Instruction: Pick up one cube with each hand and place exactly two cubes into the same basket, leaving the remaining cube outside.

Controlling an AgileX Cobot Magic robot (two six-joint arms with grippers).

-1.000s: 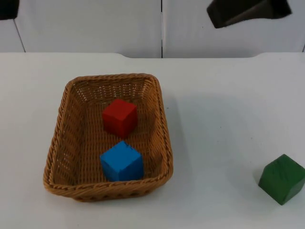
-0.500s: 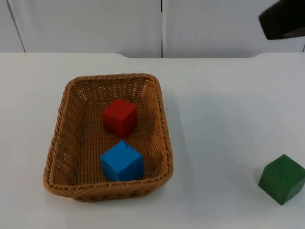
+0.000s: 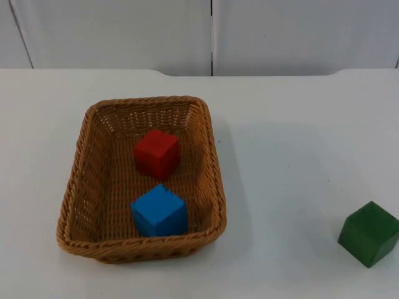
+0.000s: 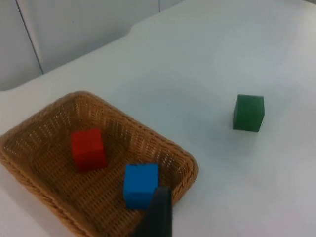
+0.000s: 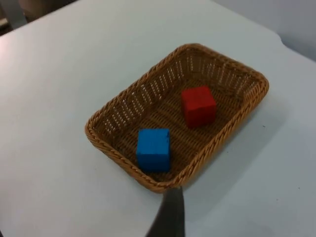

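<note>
We see one black fingertip of the left gripper (image 4: 159, 215) above the basket's (image 3: 75, 193) near rim, and one of the right gripper (image 5: 168, 215) likewise; whether either claw is open or closed we cannot tell, and neither appears to hold or touch anything. We count one wicker basket on the left half of the desk (image 3: 293, 156), and three cubes. Two lie inside it: a red cube (image 3: 156, 152) toward the far end and a blue cube (image 3: 159, 210) just beside the near wall (apart from each other). One green cube (image 3: 368, 233) sits well apart, near the desk's right edge. Half a second ago the right arm's dark shape hung at the far right corner; it has since left the top view.
</note>
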